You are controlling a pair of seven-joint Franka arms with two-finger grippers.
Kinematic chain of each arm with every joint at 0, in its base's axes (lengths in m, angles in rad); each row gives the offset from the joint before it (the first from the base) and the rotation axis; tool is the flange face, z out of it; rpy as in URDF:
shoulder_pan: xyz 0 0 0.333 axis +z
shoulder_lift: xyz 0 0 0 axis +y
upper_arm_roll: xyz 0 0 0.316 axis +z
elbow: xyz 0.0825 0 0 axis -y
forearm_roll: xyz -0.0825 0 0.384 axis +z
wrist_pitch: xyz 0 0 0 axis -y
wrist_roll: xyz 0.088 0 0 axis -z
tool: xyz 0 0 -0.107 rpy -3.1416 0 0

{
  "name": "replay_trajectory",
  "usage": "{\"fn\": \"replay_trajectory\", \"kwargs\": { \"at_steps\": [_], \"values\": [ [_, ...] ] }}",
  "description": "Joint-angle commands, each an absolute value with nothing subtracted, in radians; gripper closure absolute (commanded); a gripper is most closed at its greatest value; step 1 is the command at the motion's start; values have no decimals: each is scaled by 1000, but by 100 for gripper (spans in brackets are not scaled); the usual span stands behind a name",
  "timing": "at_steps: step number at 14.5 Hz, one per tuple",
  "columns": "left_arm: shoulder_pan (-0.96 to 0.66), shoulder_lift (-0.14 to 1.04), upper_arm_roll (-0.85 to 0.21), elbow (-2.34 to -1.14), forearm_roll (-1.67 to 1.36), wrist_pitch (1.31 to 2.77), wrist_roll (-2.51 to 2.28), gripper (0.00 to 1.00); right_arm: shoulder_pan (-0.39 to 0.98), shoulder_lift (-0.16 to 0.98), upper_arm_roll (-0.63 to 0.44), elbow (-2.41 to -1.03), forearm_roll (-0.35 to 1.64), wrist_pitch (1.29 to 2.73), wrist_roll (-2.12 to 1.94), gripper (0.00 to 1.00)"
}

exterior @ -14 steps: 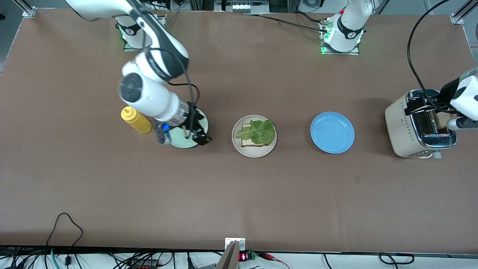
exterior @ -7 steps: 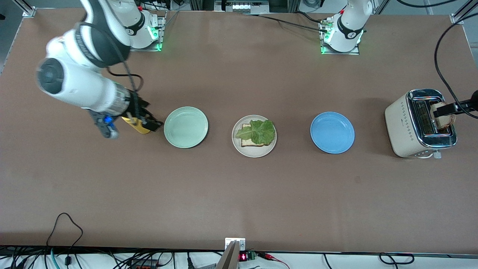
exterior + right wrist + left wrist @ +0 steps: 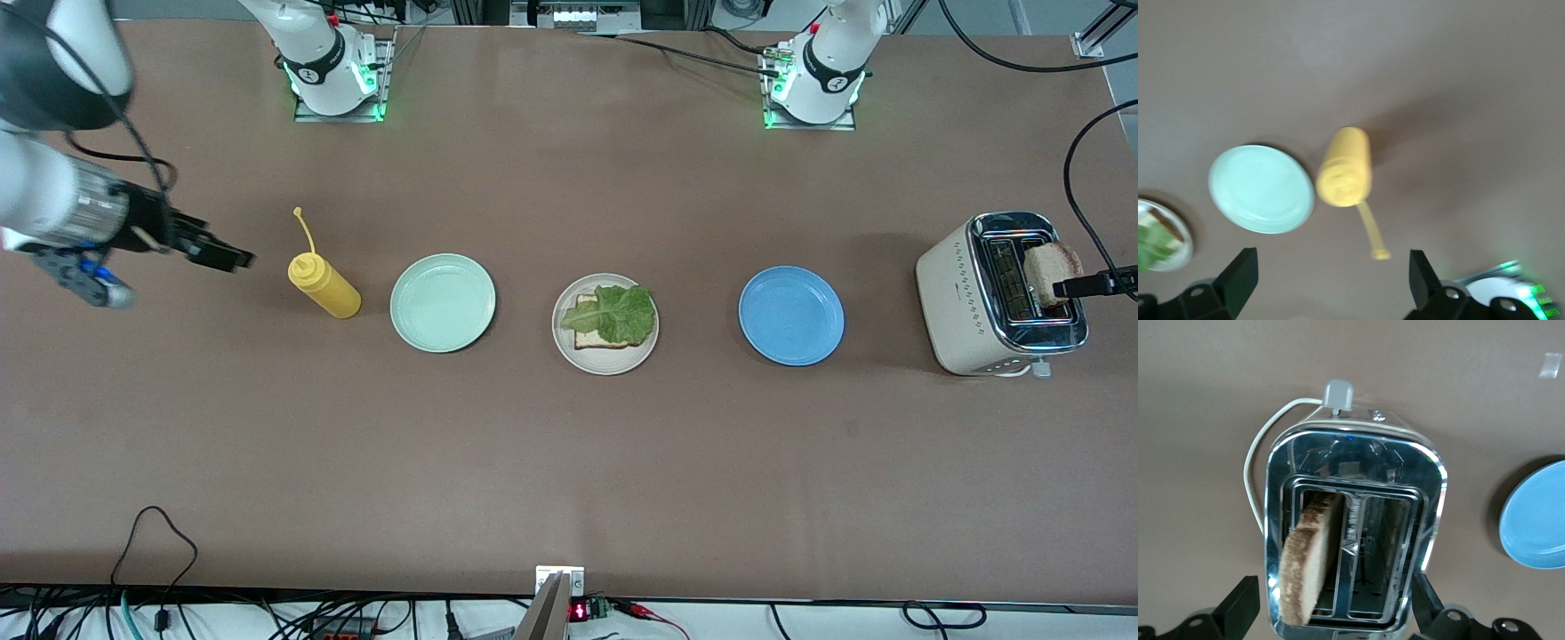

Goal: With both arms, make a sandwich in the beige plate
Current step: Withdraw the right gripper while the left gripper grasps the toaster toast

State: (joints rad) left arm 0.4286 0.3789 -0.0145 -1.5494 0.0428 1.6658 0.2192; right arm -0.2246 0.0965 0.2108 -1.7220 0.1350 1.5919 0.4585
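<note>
While both arms hang above the bench, the scene reads so:
Left end effector (image 3: pixel 1331 613): fingers spread wide, over the toaster (image 3: pixel 1000 293), gripping nothing
Toast slice (image 3: pixel 1308 560): standing in one toaster slot, tilted, its top poking out
Right end effector (image 3: pixel 1328 280): fingers spread, empty, over the bench near the yellow squeeze bottle (image 3: pixel 324 284)
Beige plate (image 3: pixel 605 363): mid-bench, between the mint green plate (image 3: pixel 442 302) and the blue plate (image 3: pixel 790 316)
Sandwich (image 3: pixel 612 317): on the beige plate, bread slice with lettuce on top
</note>
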Motion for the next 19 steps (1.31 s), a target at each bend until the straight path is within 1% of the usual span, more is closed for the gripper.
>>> {"fn": "replay_trajectory", "kwargs": {
  "at_steps": [1, 3, 5, 8, 9, 10, 12, 13, 15, 16, 18, 19],
  "values": [
    [472, 411, -26, -1509, 15, 1638, 288, 0, -224, 28, 170, -1740, 43, 1545, 303, 0],
    [482, 417, -25, -1516, 14, 1632, 328, 0, -224, 3, 135, -1729, 25, 1528, 246, 0],
    [480, 428, -26, -1516, 17, 1580, 334, 0, -224, -20, 97, -1714, 15, 1526, 137, 0],
    [483, 454, -26, -1516, 15, 1568, 406, 0, -224, -54, 74, -1681, -52, 1513, -27, 0],
    [489, 459, -28, -1516, 14, 1568, 431, 2, -219, -57, 57, -1660, -51, 1490, -34, 0],
    [495, 462, -28, -1516, 14, 1569, 442, 4, -206, -57, 37, -1637, -46, 1462, -35, 0],
    [499, 469, -28, -1513, 15, 1569, 445, 7, -112, -48, -39, -1597, -51, 1442, -35, 0],
    [500, 471, -28, -1513, 15, 1569, 459, 13, -79, -37, -76, -1594, -40, 1442, -37, 0],
    [503, 477, -28, -1508, 14, 1569, 485, 32, -71, -12, -97, -1592, -18, 1454, -34, 0],
    [503, 477, -28, -1508, 14, 1571, 485, 49, -71, -3, -95, -1588, -17, 1454, -31, 0],
    [503, 482, -28, -1506, 14, 1572, 485, 71, -43, 8, -98, -1562, -20, 1441, -29, 0],
    [503, 485, -28, -1506, 14, 1574, 483, 79, -29, 17, -98, -1549, -20, 1439, -26, 0]
  ]
}}
